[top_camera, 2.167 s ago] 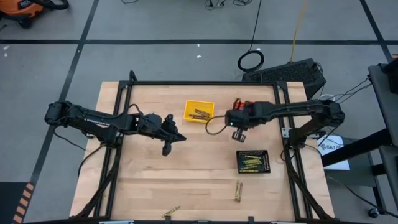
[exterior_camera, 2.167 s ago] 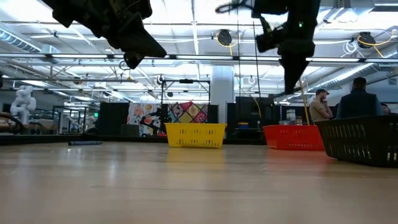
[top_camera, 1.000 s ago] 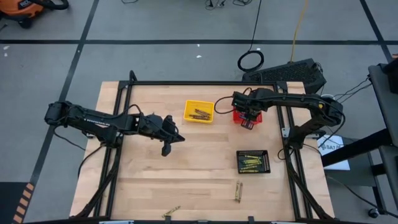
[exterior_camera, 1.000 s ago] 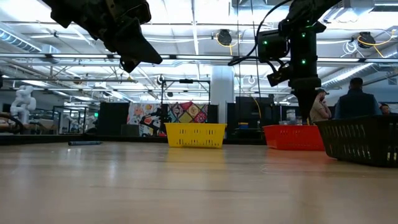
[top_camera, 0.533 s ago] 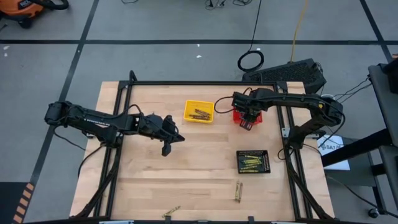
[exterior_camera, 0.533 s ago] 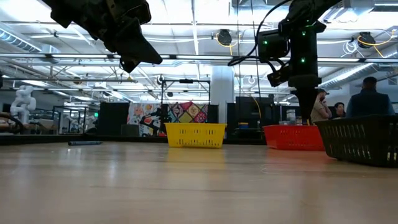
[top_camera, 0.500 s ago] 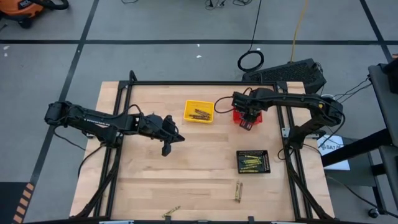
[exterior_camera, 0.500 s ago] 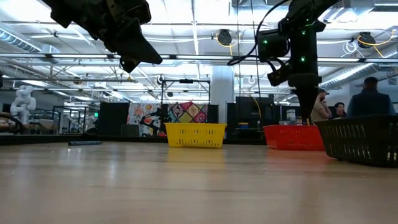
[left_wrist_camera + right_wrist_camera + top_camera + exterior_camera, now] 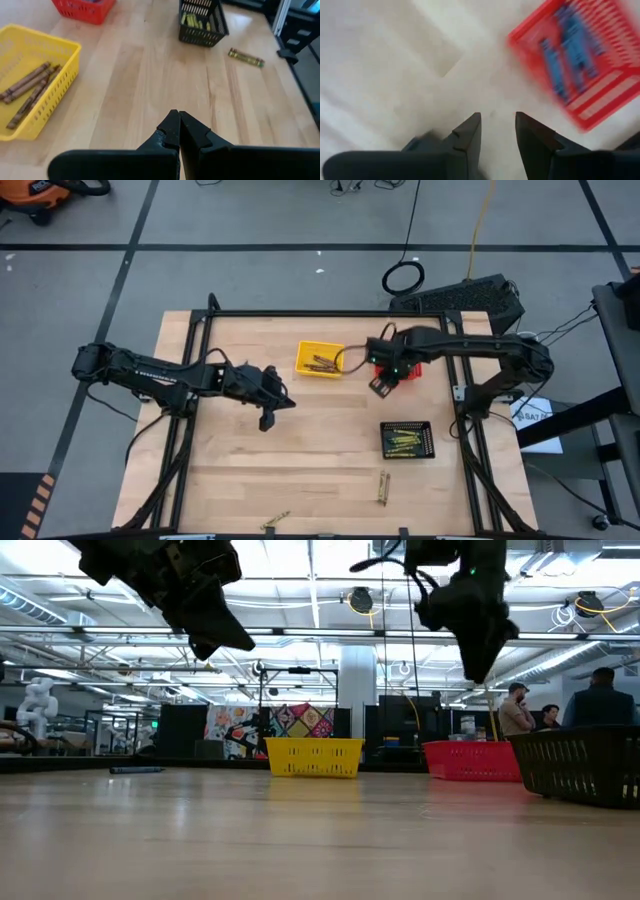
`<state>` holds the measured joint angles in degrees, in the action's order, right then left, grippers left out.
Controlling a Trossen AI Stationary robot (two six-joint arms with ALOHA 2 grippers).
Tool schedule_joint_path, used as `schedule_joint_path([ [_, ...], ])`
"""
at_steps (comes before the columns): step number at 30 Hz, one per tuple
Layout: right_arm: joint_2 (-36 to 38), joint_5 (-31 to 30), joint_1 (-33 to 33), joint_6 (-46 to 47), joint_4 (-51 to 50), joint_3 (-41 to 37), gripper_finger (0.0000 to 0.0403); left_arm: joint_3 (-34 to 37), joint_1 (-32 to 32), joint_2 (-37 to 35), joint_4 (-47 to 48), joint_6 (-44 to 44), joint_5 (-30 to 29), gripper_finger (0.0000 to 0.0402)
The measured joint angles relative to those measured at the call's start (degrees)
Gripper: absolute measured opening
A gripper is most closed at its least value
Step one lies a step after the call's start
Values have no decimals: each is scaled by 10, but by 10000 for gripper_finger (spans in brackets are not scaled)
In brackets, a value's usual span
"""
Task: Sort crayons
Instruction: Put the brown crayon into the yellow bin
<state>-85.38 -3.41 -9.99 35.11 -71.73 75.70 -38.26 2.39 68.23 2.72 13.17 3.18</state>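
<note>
My right gripper (image 9: 495,125) is open with nothing between its fingers, up in the air just left of the red basket (image 9: 580,65), which holds blue crayons (image 9: 565,50). From above, it (image 9: 380,385) stands between the red basket (image 9: 412,370) and the yellow basket (image 9: 320,360). Brown crayons (image 9: 27,87) lie in the yellow basket (image 9: 35,80). Yellow-olive crayons (image 9: 405,442) lie in the black basket (image 9: 407,440). My left gripper (image 9: 176,120) is shut and holds nothing, above the table's left middle (image 9: 268,415).
Loose crayons lie on the wood near the table's near edge: one pair (image 9: 383,487) below the black basket, another (image 9: 275,522) at the near edge. A black frame (image 9: 330,314) runs around the table. People stand in the room behind (image 9: 600,700).
My right gripper has risen from just over the red basket and gone toward the table's left, so it now hangs beside the basket instead of above it. My left arm has kept still.
</note>
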Motion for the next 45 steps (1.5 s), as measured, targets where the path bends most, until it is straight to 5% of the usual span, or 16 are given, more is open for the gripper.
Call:
schedule_joint_path([
  [16, 0, 82, 240, 284, 51, 0, 105, 0, 0, 0, 28, 0, 0, 0],
  [24, 0, 80, 289, 256, 197, -1, 105, 0, 0, 0, 28, -1, 0, 0],
  [37, -20, -34, 378, 558, 292, -1, 105, 0, 0, 0, 29, -6, 0, 0],
  [45, -89, -39, 456, 710, 313, -1, 105, 0, 0, 0, 26, -34, -2, 0],
])
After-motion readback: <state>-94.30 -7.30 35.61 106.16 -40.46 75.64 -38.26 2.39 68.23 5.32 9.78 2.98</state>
